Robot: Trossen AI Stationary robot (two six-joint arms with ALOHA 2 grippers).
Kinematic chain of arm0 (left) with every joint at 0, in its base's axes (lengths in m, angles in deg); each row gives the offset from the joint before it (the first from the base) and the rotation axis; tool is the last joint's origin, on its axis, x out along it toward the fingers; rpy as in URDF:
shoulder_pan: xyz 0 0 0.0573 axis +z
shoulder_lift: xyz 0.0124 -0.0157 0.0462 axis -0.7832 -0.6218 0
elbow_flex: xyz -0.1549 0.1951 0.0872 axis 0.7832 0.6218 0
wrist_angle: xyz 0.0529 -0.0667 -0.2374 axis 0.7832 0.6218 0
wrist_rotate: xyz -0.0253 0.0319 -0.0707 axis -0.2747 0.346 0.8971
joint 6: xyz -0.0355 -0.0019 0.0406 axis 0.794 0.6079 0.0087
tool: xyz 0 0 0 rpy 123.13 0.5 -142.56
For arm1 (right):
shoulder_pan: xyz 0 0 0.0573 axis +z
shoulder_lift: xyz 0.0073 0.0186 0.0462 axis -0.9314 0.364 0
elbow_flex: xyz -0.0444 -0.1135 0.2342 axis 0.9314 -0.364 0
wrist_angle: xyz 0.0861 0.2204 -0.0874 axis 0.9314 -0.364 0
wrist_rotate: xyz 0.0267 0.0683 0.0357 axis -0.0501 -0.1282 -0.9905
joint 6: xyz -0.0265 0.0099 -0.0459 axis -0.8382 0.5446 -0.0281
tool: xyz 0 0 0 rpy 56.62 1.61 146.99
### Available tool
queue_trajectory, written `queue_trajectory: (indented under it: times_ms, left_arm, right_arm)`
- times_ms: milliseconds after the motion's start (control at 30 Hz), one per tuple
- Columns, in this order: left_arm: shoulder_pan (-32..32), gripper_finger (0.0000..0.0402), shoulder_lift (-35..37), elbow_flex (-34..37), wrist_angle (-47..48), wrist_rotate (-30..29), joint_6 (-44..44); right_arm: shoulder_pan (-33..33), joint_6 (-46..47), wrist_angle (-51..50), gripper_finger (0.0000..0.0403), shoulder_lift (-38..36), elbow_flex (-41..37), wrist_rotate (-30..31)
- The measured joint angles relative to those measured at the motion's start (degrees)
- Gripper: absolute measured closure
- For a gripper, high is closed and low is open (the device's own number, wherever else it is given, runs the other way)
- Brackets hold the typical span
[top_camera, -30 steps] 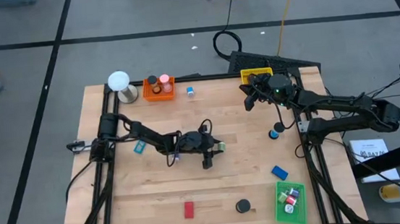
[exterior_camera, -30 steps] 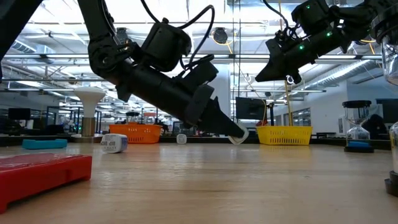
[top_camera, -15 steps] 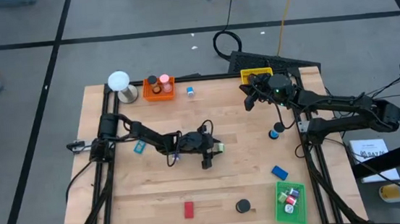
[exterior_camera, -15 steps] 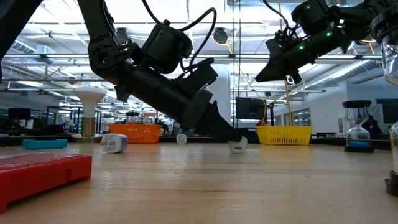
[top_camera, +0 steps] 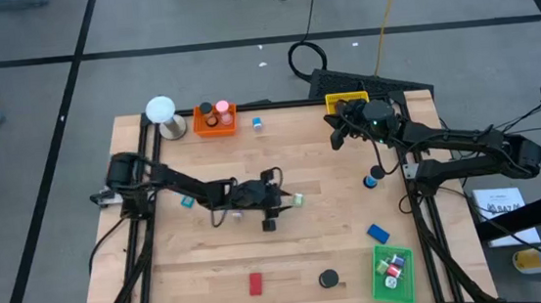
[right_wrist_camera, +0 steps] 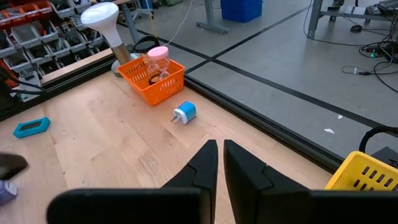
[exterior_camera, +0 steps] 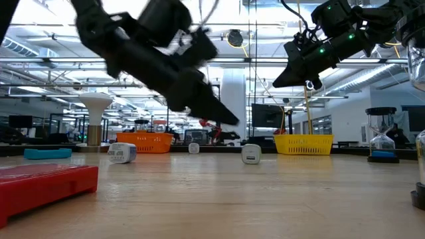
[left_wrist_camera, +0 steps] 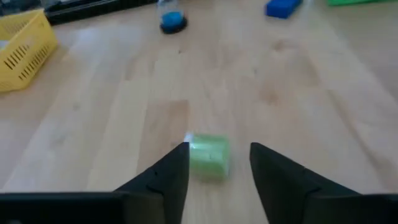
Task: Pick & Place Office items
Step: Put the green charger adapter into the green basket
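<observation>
Two tools were in view over the wooden worktop [top_camera: 212,265]. Since a second earlier the left tool [top_camera: 277,203] had drawn back toward its own side and lifted, and the small green-and-white clip piece [top_camera: 297,200] it had been carrying above the surface now lay free on the worktop near the middle, just ahead of the fingertips. In the left wrist view the fingers [left_wrist_camera: 171,177] stood apart with the green piece [left_wrist_camera: 208,155] beyond their tips, touching neither. In the low view the piece [exterior_camera: 250,154] rested on the wood while the dark arm hung above and behind it. The right tool [top_camera: 334,132] had not moved: it hovered by the yellow tray [top_camera: 346,99] at the far edge, fingers [right_wrist_camera: 204,168] almost together and holding nothing. The red block [top_camera: 256,284], black disc [top_camera: 330,279] and blue block [top_camera: 378,232] stayed where they had been, as did the green tray [top_camera: 378,281] and orange tray [top_camera: 216,129].
</observation>
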Motion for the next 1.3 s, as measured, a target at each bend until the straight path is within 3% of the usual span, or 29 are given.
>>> queue_trajectory:
  times_ms: [167, 400, 700, 900, 1167, 1300]
  left_arm:
    - [-0.73, 0.0282, 7.84, 8.58, -5.8, 0.01, -1.52]
    - [-0.71, 0.0325, 17.45, 25.82, -22.53, 0.06, 0.65]
    - [-0.63, 0.0349, 21.15, 39.54, -31.72, -0.39, 4.22]
    - [-0.66, 0.0357, 21.11, 44.74, -42.33, 0.07, 4.77]
    - [-0.66, 0.0357, 21.11, 45.42, -45.59, 0.05, 4.13]
    - [-0.66, 0.0357, 21.11, 45.37, -45.61, 0.07, 4.65]
  right_arm:
    - [0.0, 0.02, -0.05, 0.0385, 0.02, -0.04, 0.0]
    - [0.0, 0.01, -0.13, 0.0385, 0.01, -0.04, 0.0]
    - [0.02, 2.17, 1.25, 0.0385, -0.01, 0.03, -0.14]
    - [0.01, 12.16, 2.59, 0.0385, -0.01, 0.03, -0.03]
    - [0.15, 12.03, 11.32, 0.0385, -0.01, 0.03, -0.58]
    - [0.41, 14.09, 14.86, 0.0389, 0.24, 0.06, -8.21]
